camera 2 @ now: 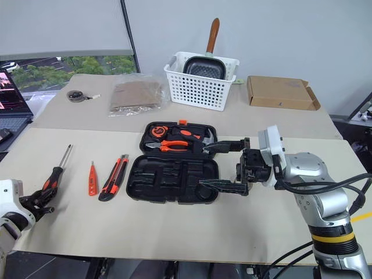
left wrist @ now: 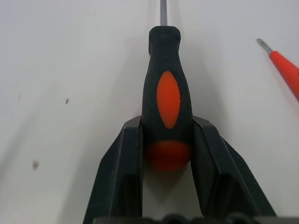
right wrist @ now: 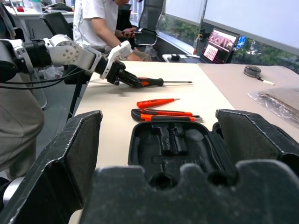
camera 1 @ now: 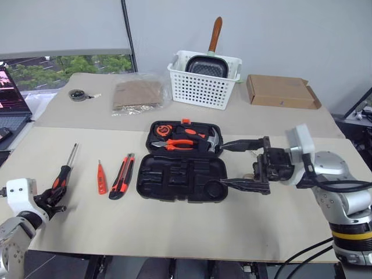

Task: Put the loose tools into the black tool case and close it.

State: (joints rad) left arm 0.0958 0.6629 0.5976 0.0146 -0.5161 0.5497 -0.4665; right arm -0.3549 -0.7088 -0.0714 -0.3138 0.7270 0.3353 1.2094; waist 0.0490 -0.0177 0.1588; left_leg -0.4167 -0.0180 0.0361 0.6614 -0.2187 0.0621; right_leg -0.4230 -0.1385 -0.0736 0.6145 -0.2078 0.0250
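Black fingers (left wrist: pixel 212 168) of the left gripper (left wrist: pixel 167 163) press against both sides of the butt end of a long screwdriver (camera 1: pixel 63 173), whose orange-and-black handle lies between them on the table (camera 1: pixel 174 226) with its shaft pointing away. The right gripper (camera 1: pixel 235 164) hangs spread wide at the right edge of the black tool case (camera 1: pixel 183 163), one finger by the lid half, the other by the near half, gripping nothing.

No lettering or brand can be read on any tool or on the case.

Left of the case, apart from it, lie an orange-black utility knife (camera 1: pixel 121 176) and then a small orange screwdriver (camera 1: pixel 101 178), with the gripped screwdriver further left. The case lies open; pliers and other orange-handled tools fill its far half, while the near half shows bare moulded slots.

Beyond the case stand a white perforated basket (camera 1: pixel 203 81) holding a black pan (camera 1: pixel 204 64), a brown cardboard box (camera 1: pixel 282 92) to its right, and a clear bag (camera 1: pixel 138 95) and a dark disc (camera 1: pixel 77 94) to its left. A seated person (right wrist: pixel 100 23) shows behind the left arm in the right wrist view.
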